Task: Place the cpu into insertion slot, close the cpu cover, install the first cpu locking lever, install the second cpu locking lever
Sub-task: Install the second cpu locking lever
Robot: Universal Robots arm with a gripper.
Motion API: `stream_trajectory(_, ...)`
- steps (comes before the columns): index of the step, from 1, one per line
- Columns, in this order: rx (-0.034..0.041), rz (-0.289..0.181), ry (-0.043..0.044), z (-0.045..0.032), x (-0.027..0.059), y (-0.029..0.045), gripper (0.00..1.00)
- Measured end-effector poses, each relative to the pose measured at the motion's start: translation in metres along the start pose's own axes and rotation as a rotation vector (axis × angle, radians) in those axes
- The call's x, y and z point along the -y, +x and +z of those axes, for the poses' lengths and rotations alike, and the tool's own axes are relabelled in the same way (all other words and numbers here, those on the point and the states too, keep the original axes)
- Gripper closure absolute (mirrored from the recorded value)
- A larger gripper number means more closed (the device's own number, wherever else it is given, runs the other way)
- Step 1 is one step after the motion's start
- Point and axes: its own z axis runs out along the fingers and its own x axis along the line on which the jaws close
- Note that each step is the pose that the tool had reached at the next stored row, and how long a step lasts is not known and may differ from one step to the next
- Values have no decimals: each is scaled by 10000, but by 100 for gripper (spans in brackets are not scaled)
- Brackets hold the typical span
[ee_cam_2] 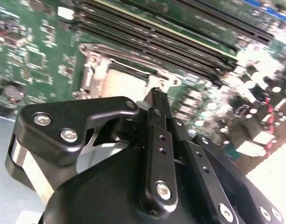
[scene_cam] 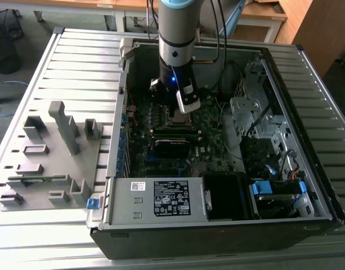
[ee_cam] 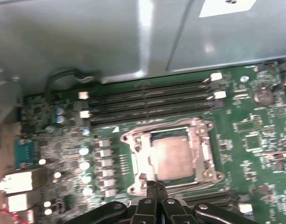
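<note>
CPU (ee_cam: 173,156), the small square chip with a dull silver top, is already sitting flat in the socket on the green motherboard (ee_cam: 254,135). In the first wrist view the cpu cover (ee_cam: 202,156), a thin silvery frame, is lying down around the chip, and the metal top is showing through its square window. In the second wrist view the same pale chip (ee_cam_2: 126,84) is lying inside the frame (ee_cam_2: 94,70), beside the long black memory slots (ee_cam_2: 180,35).

In both wrist views the gripper (ee_cam: 155,185) is hovering low over the edge of the socket. Its two black fingertips (ee_cam_2: 157,95) are pressing together, with no gap between them, and I cannot see anything between them. They are pointing at the rim of the cover, very near to it, but I cannot tell if they are touching the metal.

In the exterior view the arm (scene_cam: 176,45) is reaching down into the open computer case (scene_cam: 307,169), and the gripper (scene_cam: 180,112) is hanging just above the socket. On the exterior view's left a grey parts holder (scene_cam: 48,163) is standing on the slatted table (scene_cam: 76,62)
</note>
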Motion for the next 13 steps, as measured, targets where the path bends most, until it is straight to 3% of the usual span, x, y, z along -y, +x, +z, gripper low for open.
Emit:
stream_trajectory(2,5,15,6,4,-14,-54,90)
stream_trajectory(6,7,20,9,19,-79,-59,90)
stream_trajectory(13,7,19,19,40,-172,-142,90)
